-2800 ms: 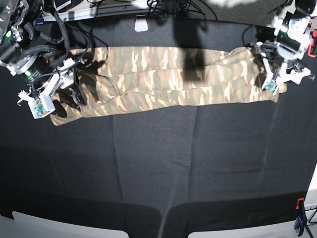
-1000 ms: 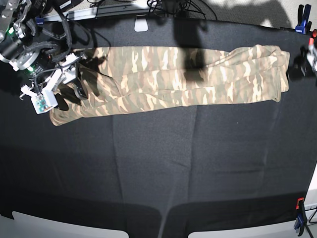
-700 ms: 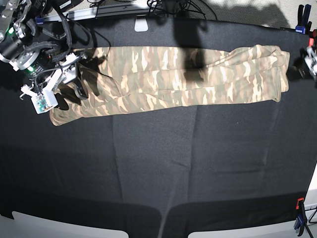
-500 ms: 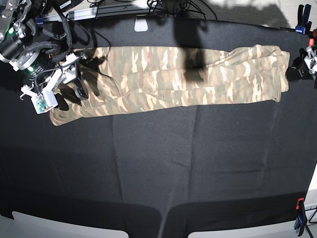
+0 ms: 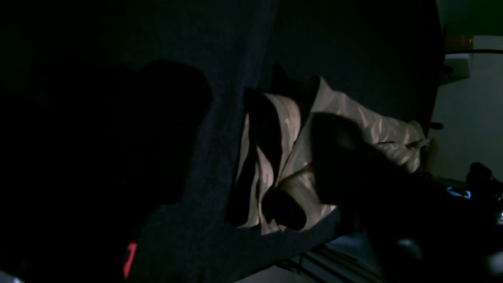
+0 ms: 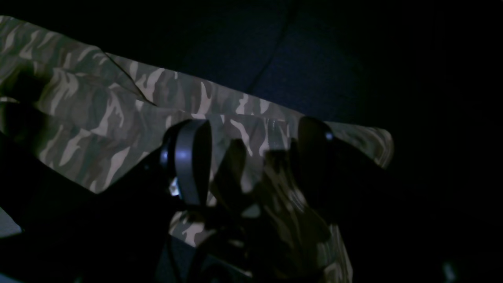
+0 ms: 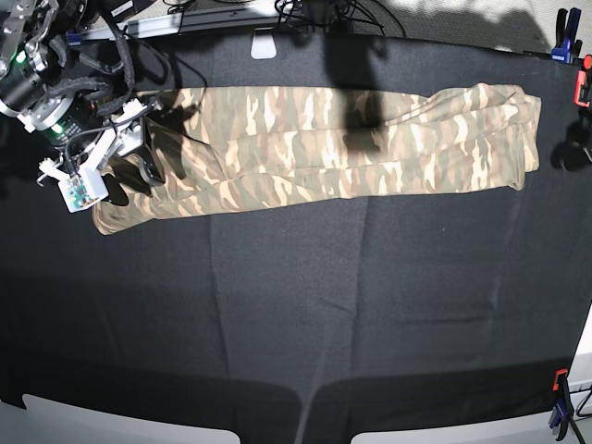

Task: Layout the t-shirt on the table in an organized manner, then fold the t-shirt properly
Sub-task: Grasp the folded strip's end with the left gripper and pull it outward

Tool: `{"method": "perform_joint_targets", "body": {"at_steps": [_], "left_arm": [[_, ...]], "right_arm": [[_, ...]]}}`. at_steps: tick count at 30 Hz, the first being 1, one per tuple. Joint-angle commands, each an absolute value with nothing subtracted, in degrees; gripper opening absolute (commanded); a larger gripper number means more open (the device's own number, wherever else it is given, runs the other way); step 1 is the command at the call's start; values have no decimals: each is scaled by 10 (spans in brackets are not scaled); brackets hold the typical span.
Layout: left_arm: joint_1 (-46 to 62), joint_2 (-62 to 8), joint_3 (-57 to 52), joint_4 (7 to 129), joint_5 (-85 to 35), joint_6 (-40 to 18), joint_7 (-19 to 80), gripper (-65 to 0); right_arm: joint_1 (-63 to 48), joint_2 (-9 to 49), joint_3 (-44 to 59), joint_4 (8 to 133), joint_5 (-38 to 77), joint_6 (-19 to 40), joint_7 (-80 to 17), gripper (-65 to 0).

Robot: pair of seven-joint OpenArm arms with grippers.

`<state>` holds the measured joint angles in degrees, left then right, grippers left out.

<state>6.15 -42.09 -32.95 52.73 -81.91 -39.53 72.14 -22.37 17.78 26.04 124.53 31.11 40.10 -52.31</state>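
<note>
Stretching across the far half of the black-clothed table (image 7: 296,305), the camouflage t-shirt (image 7: 314,148) lies as a long, narrow folded band, well back from the near edge, where 2 white corner patches and a red-and-blue clamp (image 7: 559,407) show. Bare cloth with faint creases fills everything nearer than the shirt.

At the shirt's end on the base view's left, the right gripper (image 7: 118,162) sits over the fabric with its fingers spread wide; the right wrist view shows the 2 dark fingers (image 6: 188,161) standing apart above camouflage cloth, with nothing pinched between them (whether the tips touch the fabric cannot be told).

At the shirt's opposite end, the fabric lies folded over on itself with the left gripper's dark fingers just beside it. The left gripper (image 5: 353,169) appears at the base view's right edge and in its own wrist view, as a dark blurred finger in front of that bunched shirt end; its jaws are spread wide and hold nothing.

Beyond the shirt, a small white tab (image 7: 265,44) sits at the table's far edge.
</note>
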Motion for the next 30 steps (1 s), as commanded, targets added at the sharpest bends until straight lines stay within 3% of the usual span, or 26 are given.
{"method": "perform_joint_targets", "body": {"at_steps": [1,5,16,30], "left_arm": [[57,-437,-333,535,-834,-400,732,-194],[56,-435,-333,535,-834,-400,772,-194],[55,-430,-333,537,-809,-400,758,-195],[60,-329,-333,625,-660,-400,794,-198]], "right_arm": [[-221,184,263,1256,318,400,-510,-314],[-221,184,263,1256,320,400,-510,-314],[-220,184,263,1256,322,400,-509,-314],[-219,184,263,1256,322,400,-486,-314]]}}
